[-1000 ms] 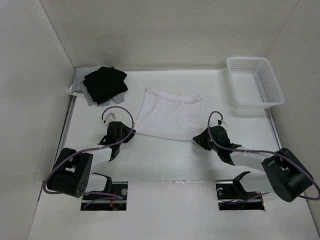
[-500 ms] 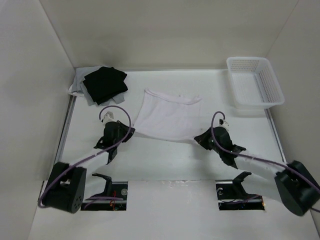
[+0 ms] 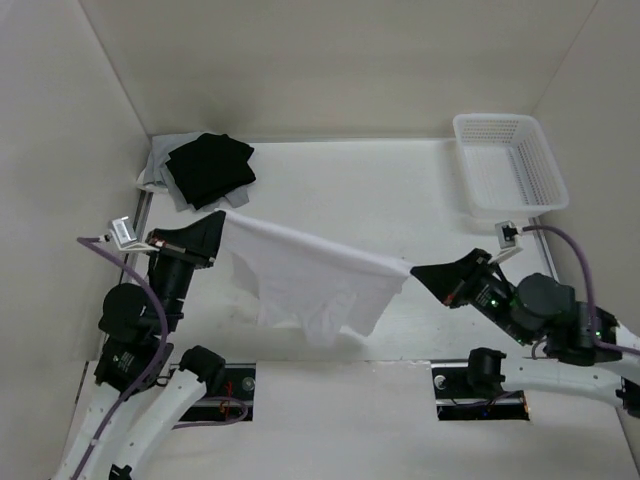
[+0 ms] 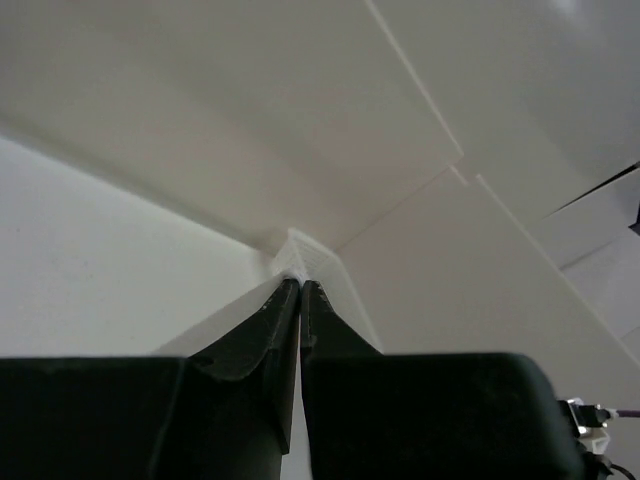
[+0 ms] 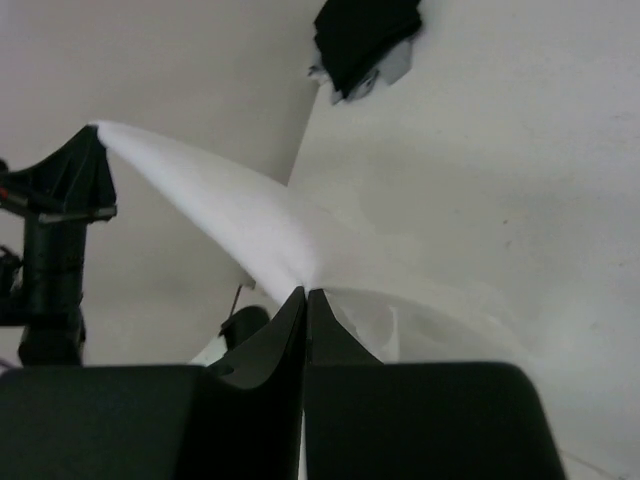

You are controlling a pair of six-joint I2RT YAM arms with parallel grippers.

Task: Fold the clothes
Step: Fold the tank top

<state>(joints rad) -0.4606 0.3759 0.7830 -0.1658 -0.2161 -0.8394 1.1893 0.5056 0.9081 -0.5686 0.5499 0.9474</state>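
Note:
The clothes point(image 3: 305, 275), a thin white garment, hang in the air above the table, stretched between my two grippers. My left gripper point(image 3: 220, 215) is shut on its left corner, high over the table's left side. My right gripper point(image 3: 413, 270) is shut on its right corner, over the table's right middle. The lower part of the cloth sags down in loose folds toward the table. In the left wrist view a small tuft of the clothes point(image 4: 300, 255) sticks out past the closed tips of that gripper point(image 4: 300, 283). The right wrist view has the clothes point(image 5: 230, 215) running from its gripper point(image 5: 306, 292) to the other one.
A black folded cloth point(image 3: 209, 167) lies on a grey cloth point(image 3: 160, 175) in the far left corner. A white plastic basket point(image 3: 508, 165) stands at the far right. White walls enclose the table point(image 3: 340, 170) on three sides.
The right gripper closed on the garment's near right corner; both arms then lifted their corners off the table, raising and stretching the cloth in the air.

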